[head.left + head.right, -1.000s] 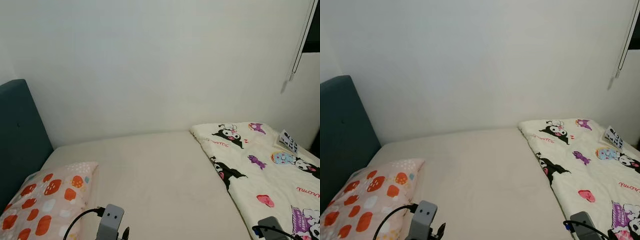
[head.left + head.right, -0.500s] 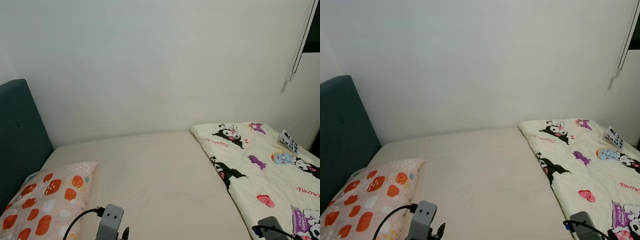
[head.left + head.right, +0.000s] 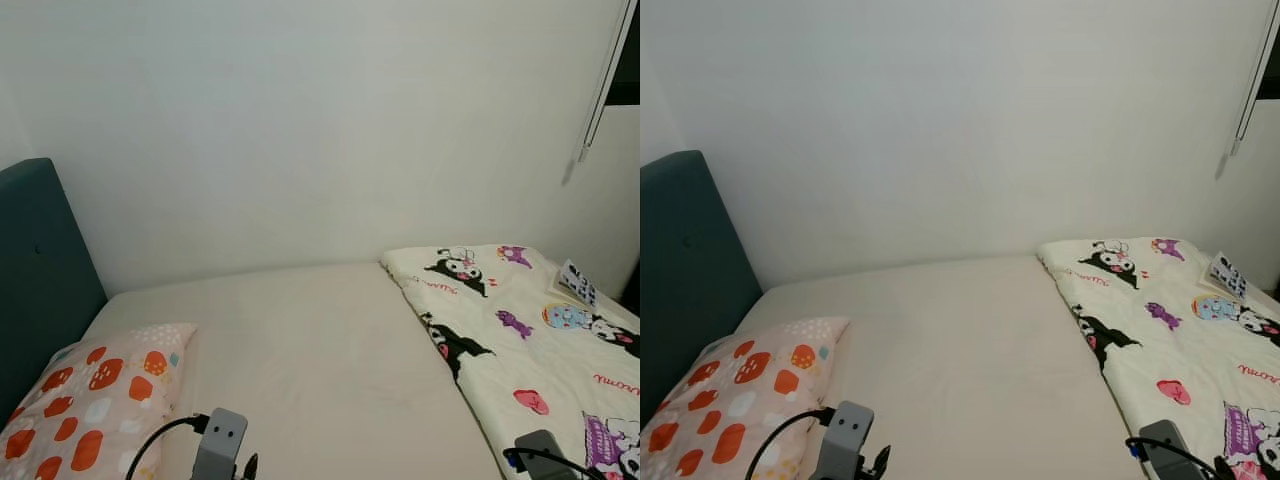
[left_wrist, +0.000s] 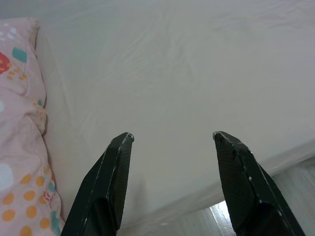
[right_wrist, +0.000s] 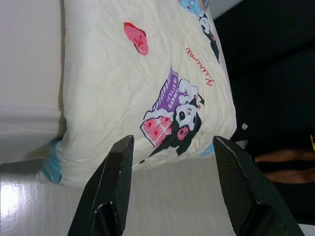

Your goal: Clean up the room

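Cream bed sheet (image 3: 320, 350) bare; spotted pillow (image 3: 85, 400) by headboard (image 3: 40, 270), cartoon quilt (image 3: 530, 340) folded on robot's right. Left gripper (image 4: 172, 137) spread wide over sheet; right gripper (image 5: 172, 140) spread wide over quilt edge.

**Open mattress middle, blocked at both sides**

Bed (image 3: 320, 340) centre is bare sheet, free from near edge back to the wall (image 3: 320, 130). Left flank: spotted pillow (image 3: 85, 400) lies on the sheet, dark headboard (image 3: 40, 270) upright behind it. Right flank: folded cartoon quilt (image 3: 530, 340) covers the sheet to the bed's end, small printed card (image 3: 576, 283) on its far part. Left claw (image 4: 172, 142) hangs over the bare sheet just beside the pillow, fingers spread. Right claw (image 5: 170, 142) spread above the quilt's near corner and floor (image 5: 162, 196). Blind cord (image 3: 597, 100) hangs by the wall, top right.
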You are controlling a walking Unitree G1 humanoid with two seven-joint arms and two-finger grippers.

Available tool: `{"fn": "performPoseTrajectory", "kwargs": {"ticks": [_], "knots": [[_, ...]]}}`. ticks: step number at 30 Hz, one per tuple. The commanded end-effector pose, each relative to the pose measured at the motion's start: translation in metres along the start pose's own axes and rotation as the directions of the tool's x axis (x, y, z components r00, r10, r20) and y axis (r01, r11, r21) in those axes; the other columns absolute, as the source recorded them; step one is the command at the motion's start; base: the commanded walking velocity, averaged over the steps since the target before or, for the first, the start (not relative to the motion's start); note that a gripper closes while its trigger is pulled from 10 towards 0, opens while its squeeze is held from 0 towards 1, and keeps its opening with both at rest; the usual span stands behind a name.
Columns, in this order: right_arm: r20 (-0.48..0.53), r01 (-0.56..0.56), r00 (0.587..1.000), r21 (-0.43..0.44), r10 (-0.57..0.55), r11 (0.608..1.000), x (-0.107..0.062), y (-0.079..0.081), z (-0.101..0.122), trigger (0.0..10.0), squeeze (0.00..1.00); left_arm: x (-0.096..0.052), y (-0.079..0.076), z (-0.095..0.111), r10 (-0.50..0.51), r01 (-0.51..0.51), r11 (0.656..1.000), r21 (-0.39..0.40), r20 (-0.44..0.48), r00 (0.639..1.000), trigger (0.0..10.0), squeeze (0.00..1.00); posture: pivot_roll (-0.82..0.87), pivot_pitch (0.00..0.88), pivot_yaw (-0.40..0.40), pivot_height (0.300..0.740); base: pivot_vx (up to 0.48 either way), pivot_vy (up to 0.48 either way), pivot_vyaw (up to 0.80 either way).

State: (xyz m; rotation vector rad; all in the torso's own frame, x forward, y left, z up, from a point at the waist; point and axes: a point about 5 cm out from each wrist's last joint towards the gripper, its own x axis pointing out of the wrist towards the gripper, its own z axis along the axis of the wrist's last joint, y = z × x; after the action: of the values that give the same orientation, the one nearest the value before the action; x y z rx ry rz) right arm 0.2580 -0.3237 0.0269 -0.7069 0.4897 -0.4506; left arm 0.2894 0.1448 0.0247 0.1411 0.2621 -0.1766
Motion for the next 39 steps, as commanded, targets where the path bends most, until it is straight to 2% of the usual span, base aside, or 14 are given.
{"fn": "performPoseTrajectory", "kwargs": {"ticks": [1,39], "knots": [[-0.03,-0.008,1.0,0.004,0.008,1.0,-0.0014,0.0031,-0.0045,10.0,0.0,-0.0031,0.0018,-0.009,0.014,-0.014,1.0,-0.019,-0.034,0.999,10.0,0.0,-0.05,0.103,0.03,0.74,0.0,0.0,0.0],[-0.037,-0.012,0.999,0.004,0.012,1.0,0.0035,0.0021,0.0032,10.0,0.0,-0.0032,0.0013,-0.0094,0.019,-0.019,1.0,-0.025,-0.034,0.999,10.0,0.0,-0.05,0.107,0.026,0.74,0.0,0.0,0.0]]}}
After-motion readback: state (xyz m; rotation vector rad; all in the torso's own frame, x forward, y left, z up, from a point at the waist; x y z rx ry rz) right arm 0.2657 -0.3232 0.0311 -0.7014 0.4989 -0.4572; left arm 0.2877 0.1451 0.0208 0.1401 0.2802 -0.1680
